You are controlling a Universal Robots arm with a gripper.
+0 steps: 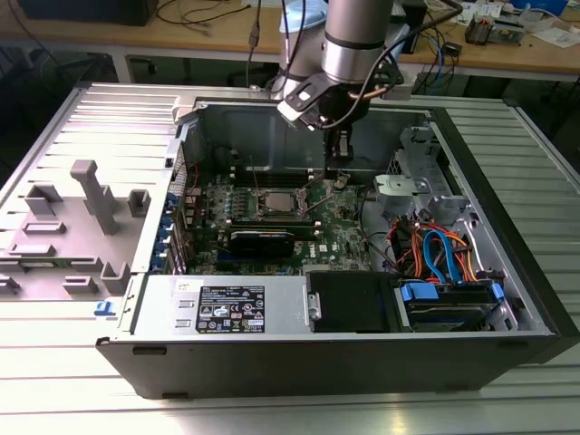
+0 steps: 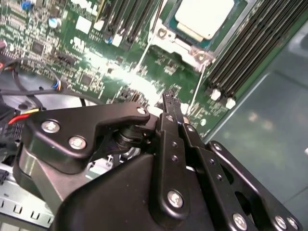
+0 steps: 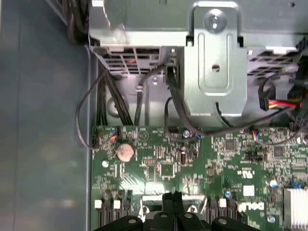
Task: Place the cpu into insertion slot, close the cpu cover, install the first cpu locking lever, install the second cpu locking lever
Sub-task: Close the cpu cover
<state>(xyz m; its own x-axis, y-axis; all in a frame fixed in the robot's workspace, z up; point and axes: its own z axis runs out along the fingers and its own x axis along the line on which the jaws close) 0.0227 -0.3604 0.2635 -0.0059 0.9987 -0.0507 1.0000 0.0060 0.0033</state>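
Observation:
The cpu [image 2: 204, 18] shows its silver-grey top inside the insertion slot [image 1: 276, 202] on the green motherboard. The silvery cpu cover [image 2: 179, 44] stands open, tilted up from the socket's side nearest my gripper. A thin wire lever [image 2: 197, 89] runs along the socket's side nearest my fingers. My gripper [image 2: 168, 102] hovers over the board just off that side of the socket. Its black fingers are shut together with nothing between them. In the exterior view the gripper [image 1: 339, 174] hangs to the right of the socket, and the first wrist view shows its fingertips [image 3: 173, 196] closed over the board.
Long black memory slots [image 2: 240, 57] flank the socket. A grey metal drive bracket [image 3: 214, 62] and black cables [image 3: 139, 96] stand beyond the board's edge. A coin battery [image 3: 125, 152] sits on the board. Orange and blue cables [image 1: 435, 249] and the power supply [image 1: 227, 304] fill the case's near side.

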